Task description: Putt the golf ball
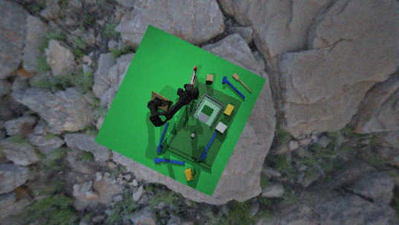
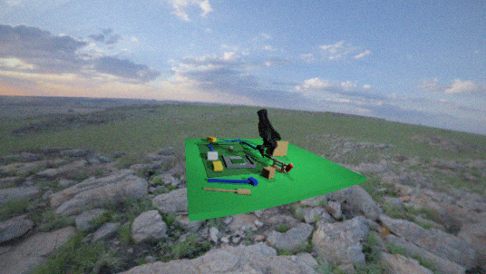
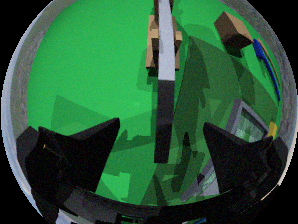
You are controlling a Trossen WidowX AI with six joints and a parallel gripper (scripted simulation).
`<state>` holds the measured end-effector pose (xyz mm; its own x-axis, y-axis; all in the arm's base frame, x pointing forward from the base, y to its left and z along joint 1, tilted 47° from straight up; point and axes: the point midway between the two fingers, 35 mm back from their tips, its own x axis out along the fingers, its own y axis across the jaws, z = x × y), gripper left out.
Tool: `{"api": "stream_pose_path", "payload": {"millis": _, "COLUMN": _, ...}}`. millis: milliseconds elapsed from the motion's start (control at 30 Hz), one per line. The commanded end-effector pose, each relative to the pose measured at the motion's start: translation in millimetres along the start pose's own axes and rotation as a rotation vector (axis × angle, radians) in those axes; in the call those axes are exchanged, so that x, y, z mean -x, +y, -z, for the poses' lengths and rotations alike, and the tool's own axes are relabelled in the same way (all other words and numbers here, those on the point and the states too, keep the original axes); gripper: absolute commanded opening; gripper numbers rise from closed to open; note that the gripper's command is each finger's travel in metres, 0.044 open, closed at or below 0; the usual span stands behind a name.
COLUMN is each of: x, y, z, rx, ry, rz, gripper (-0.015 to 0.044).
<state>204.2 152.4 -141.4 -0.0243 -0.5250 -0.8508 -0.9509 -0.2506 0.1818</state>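
Observation:
The red putter (image 1: 193, 77) (image 3: 165, 55) has a red head (image 1: 195, 68) (image 2: 289, 168), a white shaft and a dark handle end. It rests on a small tan stand (image 3: 150, 57). My gripper (image 3: 163, 124) is open and empty; in the wrist view its two fingertips stand on either side of the dark handle, with gaps to both. How high the fingers are above it is hard to tell. The white golf ball (image 1: 192, 135) (image 2: 231, 148) lies on the dark green mat. The raised green (image 1: 208, 110) (image 2: 237, 160) has a grey border; its pale ramp (image 1: 202, 118) faces the ball side.
A tan block (image 1: 209, 79) (image 2: 268, 172) (image 3: 232, 30) is near the putter's head. Blue clubs (image 1: 234, 88) (image 1: 162, 138) (image 1: 209, 146) (image 1: 170, 162), a tan club (image 1: 243, 83), yellow blocks (image 1: 228, 109) (image 1: 189, 174) and a white block (image 1: 221, 127) lie around the course. A tan panel (image 2: 281, 149) stands by the arm's base.

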Motion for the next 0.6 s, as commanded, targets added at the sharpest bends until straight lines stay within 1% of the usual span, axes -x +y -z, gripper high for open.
{"api": "stream_pose_path", "payload": {"millis": 0, "x": -6, "y": 0, "z": 1, "rx": 0.008, "ry": 0.002, "rz": 0.003, "gripper": 0.0440}}
{"api": "stream_pose_path", "payload": {"millis": 567, "x": -28, "y": 0, "z": 8, "rx": 0.008, "ry": 0.003, "rz": 0.003, "gripper": 0.0440}}
